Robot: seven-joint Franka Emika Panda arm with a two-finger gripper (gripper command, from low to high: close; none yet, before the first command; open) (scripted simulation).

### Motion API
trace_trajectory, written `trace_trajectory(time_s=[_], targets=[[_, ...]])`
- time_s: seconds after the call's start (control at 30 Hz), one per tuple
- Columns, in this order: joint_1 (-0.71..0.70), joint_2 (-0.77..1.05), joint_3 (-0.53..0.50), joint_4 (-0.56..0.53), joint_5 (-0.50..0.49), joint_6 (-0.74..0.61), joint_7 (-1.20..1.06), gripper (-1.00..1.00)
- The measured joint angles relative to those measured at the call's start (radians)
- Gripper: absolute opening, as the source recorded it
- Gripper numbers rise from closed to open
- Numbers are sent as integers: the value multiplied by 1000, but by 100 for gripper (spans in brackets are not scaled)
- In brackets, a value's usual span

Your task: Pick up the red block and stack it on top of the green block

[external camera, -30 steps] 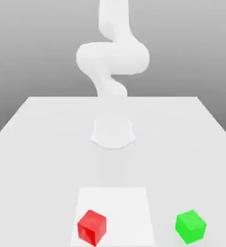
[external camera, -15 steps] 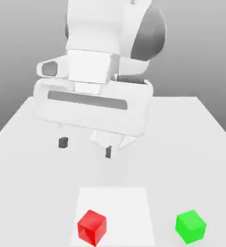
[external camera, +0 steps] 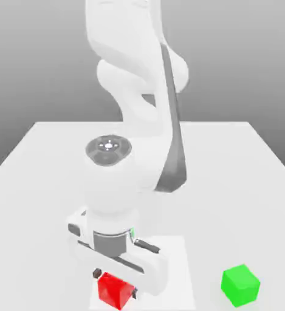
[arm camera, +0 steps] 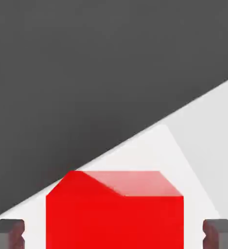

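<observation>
Gripper lowered over the red block, fingers either side of it!

The red block's upper part is hidden behind the hand in the exterior view, and it is cut off at the frame edge in the hand view, where a dark fingertip is seen on each side with a visible gap, so the block is straddled, not yet clamped. The block rests on the white square; the green block sits apart toward the exterior view's right. Half a second ago the hand was held high above the table; both blocks are unmoved.
</observation>
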Motion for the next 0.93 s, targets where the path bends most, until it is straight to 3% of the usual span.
trace_trajectory(time_s=[0.13, 0.3, 0.63, 0.8, 0.83, 0.93], targets=[[-1, 2, 1, 0, -1, 2, 1, -100], [-11, -151, 23, -23, 29, -128, -17, -100], [254, -205, 196, 38, -2, -250, 332, -100], [320, -83, 177, 55, -80, -147, 433, -100], [328, -57, 167, 57, -95, -124, 445, 100], [328, -57, 167, 57, -95, -124, 445, 100]])
